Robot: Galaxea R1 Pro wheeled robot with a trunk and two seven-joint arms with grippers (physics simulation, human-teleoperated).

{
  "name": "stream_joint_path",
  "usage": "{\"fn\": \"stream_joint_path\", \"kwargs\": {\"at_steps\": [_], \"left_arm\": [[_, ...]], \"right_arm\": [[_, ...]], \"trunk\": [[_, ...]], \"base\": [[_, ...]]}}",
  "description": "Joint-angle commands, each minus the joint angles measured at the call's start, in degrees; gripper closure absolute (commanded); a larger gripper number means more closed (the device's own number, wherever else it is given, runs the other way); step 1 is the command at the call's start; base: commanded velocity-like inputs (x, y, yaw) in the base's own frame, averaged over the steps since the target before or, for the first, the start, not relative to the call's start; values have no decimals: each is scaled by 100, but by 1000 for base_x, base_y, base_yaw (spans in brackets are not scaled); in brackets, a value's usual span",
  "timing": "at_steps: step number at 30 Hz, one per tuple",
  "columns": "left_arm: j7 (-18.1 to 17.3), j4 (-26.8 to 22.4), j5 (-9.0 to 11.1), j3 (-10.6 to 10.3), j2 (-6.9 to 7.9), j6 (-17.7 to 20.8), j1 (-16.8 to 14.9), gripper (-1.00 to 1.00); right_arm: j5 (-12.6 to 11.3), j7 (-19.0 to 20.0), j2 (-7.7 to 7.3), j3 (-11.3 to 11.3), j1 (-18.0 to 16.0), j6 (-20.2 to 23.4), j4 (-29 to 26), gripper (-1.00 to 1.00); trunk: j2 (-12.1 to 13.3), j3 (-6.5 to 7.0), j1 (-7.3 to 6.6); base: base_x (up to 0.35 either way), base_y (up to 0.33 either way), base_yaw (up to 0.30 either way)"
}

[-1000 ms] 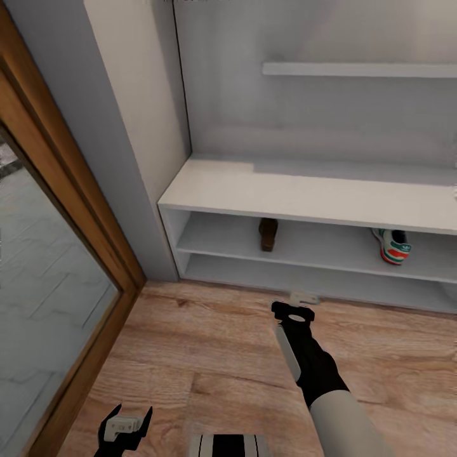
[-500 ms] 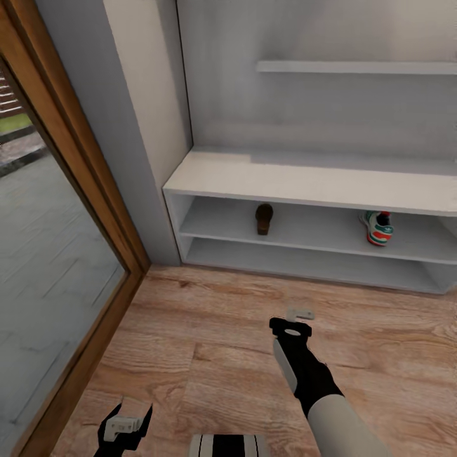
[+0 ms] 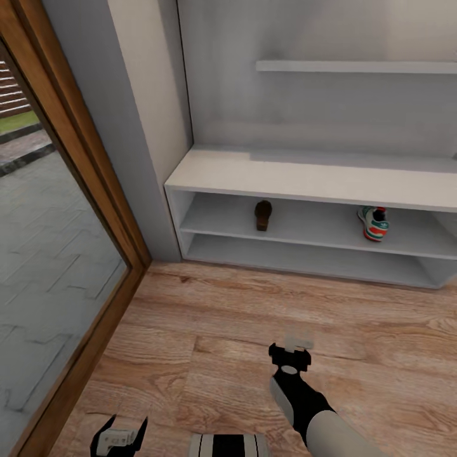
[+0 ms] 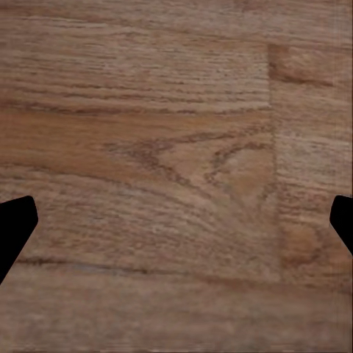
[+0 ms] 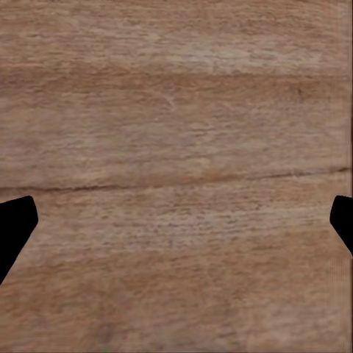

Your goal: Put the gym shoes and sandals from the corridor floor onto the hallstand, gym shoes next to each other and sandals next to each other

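Both pincers, left (image 3: 118,438) and right (image 3: 291,354), hang spread and empty above the corridor floor (image 3: 209,330).

Your right end effector (image 3: 297,343) black with a pale tip, black wrist, light grey forearm sleeve, left end effector (image 3: 119,438) black around a pale block

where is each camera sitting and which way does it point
Head view: on the robot's head, looking forward and down at the hallstand holding a sandal and a gym shoe; both arms show, left claw and right claw.
Left wrist view: near the left claw, facing the corridor floor.
Right wrist view: near the right claw, facing floor.
Shared: wood planks, open fingertips.
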Motion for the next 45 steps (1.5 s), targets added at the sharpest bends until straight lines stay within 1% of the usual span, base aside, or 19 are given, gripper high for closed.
{"fn": "stream_joint_path", "kwargs": {"at_steps": [1,2,6,7,10,11,13,14,15,19,21,22,24,27,32,37,43,45], "left_arm": [[-27,2,-41,51,1,-20,10,-100],[-27,1,-42,53,8,-20,32,-100],[-22,1,-44,56,17,-18,59,-100],[-22,-11,-45,58,35,-18,190,-100],[-20,-30,-41,58,36,-23,234,-100],[-19,-38,-39,58,35,-24,252,-100],[-18,-43,-37,58,33,-24,263,-100],[-18,-48,-36,58,31,-27,273,-100],[-18,-41,-37,58,30,-28,278,-100],[-18,-25,-41,58,29,-29,297,-100],[-18,-22,-42,58,29,-30,309,-100],[-18,-17,-43,58,29,-30,322,-100],[-18,-13,-43,58,29,-30,335,-100],[-18,-11,-38,58,29,-30,355,-100],[12,-10,-36,58,29,-30,366,-100],[128,-10,-35,58,29,-30,368,-100],[176,-11,-36,58,29,-30,370,-100],[185,-10,-35,58,29,-30,370,-100]], "right_arm": [[-9,-30,0,23,-4,-107,65,-100],[36,-30,0,25,-2,-263,173,-100],[149,-30,0,27,-1,-562,420,-100],[574,-40,-321,28,8,-1553,1392,-100],[624,-40,-431,28,8,-1903,1667,-100],[643,-39,-484,28,8,-2105,1835,-100],[656,-39,-531,28,9,-2275,1971,-100],[662,-39,-619,28,10,-2464,2095,-100],[659,-44,-690,26,18,-2547,2142,-100],[642,-52,-833,22,119,-2687,2198,-100],[639,-54,-873,21,176,-2770,2208,-100],[639,-55,-923,20,253,-2935,2216,-100],[641,-56,-975,20,323,-3095,2220,-100],[636,-55,-1051,19,435,-3230,2223,-100],[631,-56,-1126,16,535,-3298,2224,-100],[603,-56,-1244,12,655,-3324,2223,-100],[570,-55,-1325,1,765,-3356,2220,-100],[559,-54,-1386,1,791,-3387,2222,-100]], "trunk": [[-2,-4,-1],[-2,-4,-1],[-2,-4,-1],[-2,-3,-1],[-2,1,-1],[-2,5,-1],[-2,13,-1],[-2,19,-1],[-2,24,-1],[-2,46,-1],[-2,56,-1],[-2,60,-1],[-2,67,-1],[-2,75,-1],[-2,81,-1],[-2,83,-1],[-2,84,-1],[-2,84,-1]], "base": [[-1,0,-32],[-1,0,-20],[0,0,-12],[0,0,-5],[0,0,-47],[0,0,-121],[0,0,-152],[0,0,-200],[0,0,-215],[0,0,-229],[0,0,-252],[0,0,-270],[0,0,-276],[0,0,-284],[0,0,-290],[0,0,-294],[0,0,-296],[0,0,-296]]}}
